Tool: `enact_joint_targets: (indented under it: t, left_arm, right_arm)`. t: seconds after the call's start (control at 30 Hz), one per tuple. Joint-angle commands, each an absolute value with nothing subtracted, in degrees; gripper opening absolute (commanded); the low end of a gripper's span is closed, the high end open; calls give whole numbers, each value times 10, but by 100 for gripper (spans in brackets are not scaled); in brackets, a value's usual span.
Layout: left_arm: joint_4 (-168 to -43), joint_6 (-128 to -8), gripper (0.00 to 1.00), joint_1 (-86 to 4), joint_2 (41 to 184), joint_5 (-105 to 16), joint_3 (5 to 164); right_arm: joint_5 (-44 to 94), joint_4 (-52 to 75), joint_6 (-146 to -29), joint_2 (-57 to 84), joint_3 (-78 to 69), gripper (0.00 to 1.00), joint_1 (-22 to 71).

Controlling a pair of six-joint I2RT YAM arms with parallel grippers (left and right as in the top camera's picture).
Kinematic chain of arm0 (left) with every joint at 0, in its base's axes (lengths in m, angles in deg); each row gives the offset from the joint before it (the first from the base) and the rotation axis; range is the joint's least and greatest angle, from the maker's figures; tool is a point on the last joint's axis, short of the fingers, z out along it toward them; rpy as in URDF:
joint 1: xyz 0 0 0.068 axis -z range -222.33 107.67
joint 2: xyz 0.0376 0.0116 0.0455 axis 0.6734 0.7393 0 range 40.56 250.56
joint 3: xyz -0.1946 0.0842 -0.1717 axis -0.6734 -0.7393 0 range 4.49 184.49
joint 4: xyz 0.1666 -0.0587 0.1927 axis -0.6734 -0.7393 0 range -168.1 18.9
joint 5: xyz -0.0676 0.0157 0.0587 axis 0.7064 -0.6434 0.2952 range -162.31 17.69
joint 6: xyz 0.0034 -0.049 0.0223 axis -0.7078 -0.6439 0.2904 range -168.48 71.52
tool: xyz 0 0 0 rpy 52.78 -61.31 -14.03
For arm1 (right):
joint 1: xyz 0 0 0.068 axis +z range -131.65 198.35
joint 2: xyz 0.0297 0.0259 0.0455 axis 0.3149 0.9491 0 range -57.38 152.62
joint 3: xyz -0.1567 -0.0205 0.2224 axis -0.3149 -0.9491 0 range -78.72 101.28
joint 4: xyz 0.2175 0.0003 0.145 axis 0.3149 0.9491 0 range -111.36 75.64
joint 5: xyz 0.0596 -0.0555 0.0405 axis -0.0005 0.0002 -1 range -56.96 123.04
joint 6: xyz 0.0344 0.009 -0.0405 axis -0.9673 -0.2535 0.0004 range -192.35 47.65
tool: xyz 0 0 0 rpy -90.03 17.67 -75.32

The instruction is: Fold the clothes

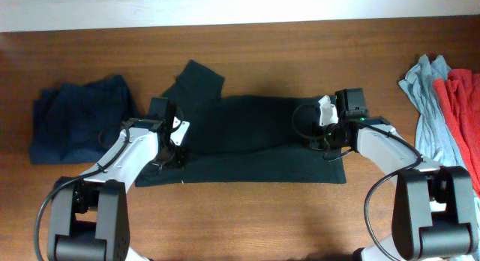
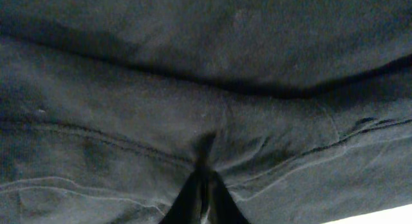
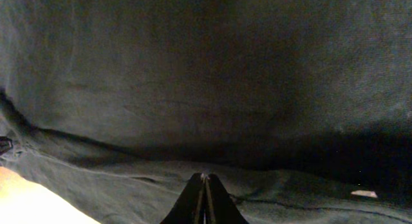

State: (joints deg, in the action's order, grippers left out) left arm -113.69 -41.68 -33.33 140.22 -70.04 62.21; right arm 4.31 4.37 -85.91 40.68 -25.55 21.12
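Left pincer (image 2: 203,188): fingers were still closing, a narrow gap left between them. Creases in the black T-shirt (image 1: 255,137) ran in to the tips from both sides, so we logged it as closing on that cloth. Just ahead of the tips a hem seam crossed the left wrist view. Beyond it a second layer of the same dark fabric lay over the first, with a shadowed fold line between them.

Right pincer (image 3: 205,188): fingers were closed flat against each other. The tips sat at a low ridge of the shirt's fabric. We could not tell whether any cloth was caught between them. To the pincer's left in its own view a sliver of bare table (image 1: 247,216) showed past the shirt's edge. Ahead of the tips, a raised layer of black cloth cast a deep shadow.

From overhead, the shirt lay spread between the two pincers, one at each end. One sleeve stuck out past the left pincer, towards the far edge of the table.

Further out:
- Beyond the left pincer, on its outer side, a navy garment (image 1: 79,118) lay crumpled, apart from the shirt.
- Well beyond the right pincer, on its outer side, a grey-blue garment (image 1: 426,103) lay against a red garment (image 1: 463,118) at the table's end.
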Motion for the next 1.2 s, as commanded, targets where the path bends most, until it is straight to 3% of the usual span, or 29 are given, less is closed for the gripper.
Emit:
enact_joint_targets:
  t: [0.0,0.5,0.53,0.6,0.63,0.7,0.77,0.83,0.9,0.93,1.07,1.17]
  left_arm:
    - [-1138,-413,0,-334,1406,-709,637]
    - [-1046,-413,5,-334,1410,-717,690]
    - [-1042,-413,10,-334,1411,-717,690]
    - [-1038,-413,46,-334,1411,-717,690]
    - [-1037,-413,57,-335,1411,-720,691]
    - [-1042,-413,60,-335,1411,-736,691]
    - [-1062,-413,58,-335,1411,-733,691]
    - [-1090,-413,43,-335,1410,-719,691]
    - [-1125,-413,17,-335,1410,-694,690]
    - [-1143,-413,11,-335,1411,-693,690]
    - [-1133,-411,11,-335,1413,-697,667]
    - [-1100,-411,1,-335,1425,-697,633]
  right_arm:
    - [46,46,-863,406,-256,7,208]
    - [46,47,-863,406,-256,6,208]
    - [46,48,-863,406,-256,7,208]
    - [45,50,-863,406,-256,7,208]
    - [45,50,-863,406,-256,7,208]
    - [46,52,-863,406,-256,7,208]
    - [46,55,-863,406,-256,7,208]
    - [46,56,-863,406,-256,7,208]
    - [46,56,-863,406,-256,7,208]
    - [46,56,-863,406,-256,7,208]
    - [46,56,-863,406,-256,7,208]
    - [46,56,-863,406,-256,7,208]
